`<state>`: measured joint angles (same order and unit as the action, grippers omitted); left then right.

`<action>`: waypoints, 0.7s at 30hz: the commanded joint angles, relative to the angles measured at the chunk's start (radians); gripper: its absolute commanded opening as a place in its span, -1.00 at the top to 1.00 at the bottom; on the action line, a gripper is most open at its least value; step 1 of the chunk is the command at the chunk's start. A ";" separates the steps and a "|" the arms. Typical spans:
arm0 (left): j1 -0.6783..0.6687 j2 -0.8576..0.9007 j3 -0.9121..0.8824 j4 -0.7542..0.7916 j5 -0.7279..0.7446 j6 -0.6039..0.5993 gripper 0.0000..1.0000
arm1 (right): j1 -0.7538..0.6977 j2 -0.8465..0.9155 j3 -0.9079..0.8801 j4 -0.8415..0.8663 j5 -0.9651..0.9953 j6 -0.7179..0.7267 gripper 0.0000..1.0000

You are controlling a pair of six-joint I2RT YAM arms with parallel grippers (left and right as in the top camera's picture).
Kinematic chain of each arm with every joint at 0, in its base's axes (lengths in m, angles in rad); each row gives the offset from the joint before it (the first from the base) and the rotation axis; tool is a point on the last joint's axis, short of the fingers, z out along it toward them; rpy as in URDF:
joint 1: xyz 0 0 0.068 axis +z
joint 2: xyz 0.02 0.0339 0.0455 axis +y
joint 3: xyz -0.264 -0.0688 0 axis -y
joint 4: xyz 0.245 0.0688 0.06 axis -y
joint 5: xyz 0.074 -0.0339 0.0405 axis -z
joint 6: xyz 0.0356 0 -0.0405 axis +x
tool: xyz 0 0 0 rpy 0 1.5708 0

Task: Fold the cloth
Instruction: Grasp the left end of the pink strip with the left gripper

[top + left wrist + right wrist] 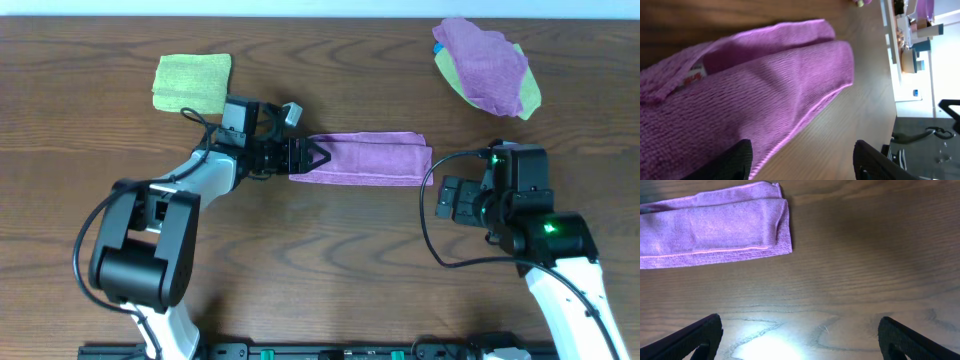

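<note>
A purple cloth [370, 159] lies folded into a long narrow strip at the middle of the table. My left gripper [312, 156] is open at the strip's left end, one finger over the cloth edge and one over bare wood; the cloth [755, 95] fills the left and upper left of the left wrist view, with mostly bare wood between the fingers [802, 160]. My right gripper [447, 199] is open and empty just below and right of the strip's right end. In the right wrist view the cloth's end [715, 227] lies ahead of the open fingers [800, 340].
A folded green cloth [192, 82] lies at the back left. A pile of cloths [487, 67], purple over green, lies at the back right. The wooden table [330, 260] spans the view.
</note>
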<state>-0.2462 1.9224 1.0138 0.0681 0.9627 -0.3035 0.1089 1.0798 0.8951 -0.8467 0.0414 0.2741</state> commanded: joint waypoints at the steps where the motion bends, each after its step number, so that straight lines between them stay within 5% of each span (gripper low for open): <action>1: -0.006 0.057 0.037 0.000 0.030 0.027 -0.27 | 0.003 0.000 -0.002 0.002 0.007 0.002 -0.98; 9: -0.016 0.086 0.082 -0.010 0.021 0.031 -0.14 | 0.003 0.000 -0.002 -0.009 0.007 0.011 -0.98; 13: -0.016 0.086 0.082 -0.087 -0.056 0.047 0.21 | 0.003 0.000 -0.002 -0.011 0.007 0.011 -0.98; 18: -0.016 0.086 0.081 -0.151 -0.124 0.090 0.38 | 0.003 0.000 -0.002 -0.010 0.007 0.011 -0.99; 21: -0.016 0.086 0.081 -0.171 -0.190 0.093 0.68 | 0.003 0.000 -0.002 -0.011 0.006 0.011 -0.98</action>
<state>-0.2600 2.0075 1.0843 -0.0959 0.8463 -0.2375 0.1085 1.0798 0.8951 -0.8551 0.0414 0.2768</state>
